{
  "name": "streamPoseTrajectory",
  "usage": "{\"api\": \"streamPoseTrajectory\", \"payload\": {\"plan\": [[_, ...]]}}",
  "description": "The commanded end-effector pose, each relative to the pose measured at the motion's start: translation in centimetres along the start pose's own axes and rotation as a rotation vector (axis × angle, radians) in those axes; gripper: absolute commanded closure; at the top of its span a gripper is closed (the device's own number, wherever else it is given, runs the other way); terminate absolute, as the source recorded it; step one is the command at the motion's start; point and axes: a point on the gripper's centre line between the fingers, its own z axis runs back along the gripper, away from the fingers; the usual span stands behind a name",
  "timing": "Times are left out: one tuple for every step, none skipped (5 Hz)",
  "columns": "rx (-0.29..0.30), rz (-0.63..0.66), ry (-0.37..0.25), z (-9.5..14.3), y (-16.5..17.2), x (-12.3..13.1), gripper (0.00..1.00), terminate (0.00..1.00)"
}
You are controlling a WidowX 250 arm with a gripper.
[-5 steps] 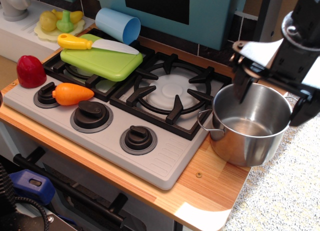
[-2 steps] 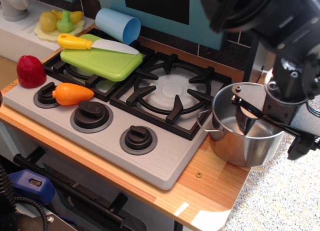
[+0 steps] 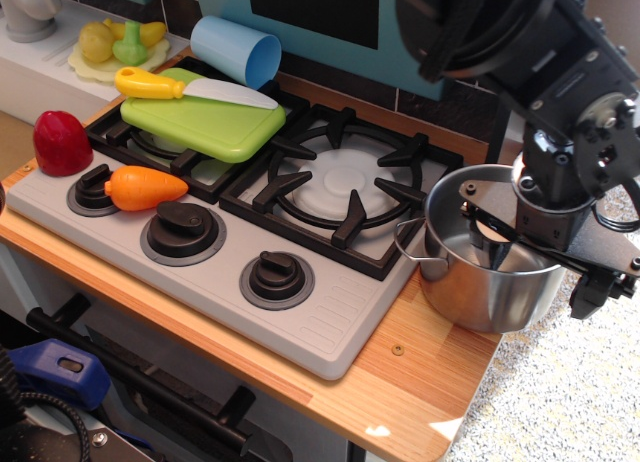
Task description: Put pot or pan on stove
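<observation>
The shiny steel pot [image 3: 470,292] stands upright on the wooden counter [image 3: 400,382], just right of the stove [image 3: 330,322], with its wire handle touching the stove's edge. My gripper [image 3: 540,267] is low over the pot's right side and is open. One finger [image 3: 490,244] reaches inside the pot and the other [image 3: 592,292] is outside its right wall, which the gripper hides. The stove's right burner grate [image 3: 335,187] is bare.
A green cutting board [image 3: 200,122] with a yellow-handled knife [image 3: 190,87] covers the left burner. A toy carrot [image 3: 145,187] and a red pepper [image 3: 62,142] lie by the knobs. A light-blue cup [image 3: 238,50] lies behind. The counter ends just right of the pot.
My gripper has come down from above the pot's rim. One finger is now inside the pot and one outside its right wall. The pot has not moved.
</observation>
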Motion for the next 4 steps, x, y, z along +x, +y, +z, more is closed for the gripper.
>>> {"api": "streamPoseTrajectory", "payload": {"plan": [[-0.011,0.006,-0.036,-0.6,-0.2,0.4,1.00,0.00],[-0.022,0.009,-0.027,-0.5,0.0,0.6,1.00,0.00],[-0.013,0.034,0.000,0.0,-0.3,0.7,1.00,0.00],[0.066,0.044,0.029,2.0,-0.7,1.2,1.00,0.00]]}}
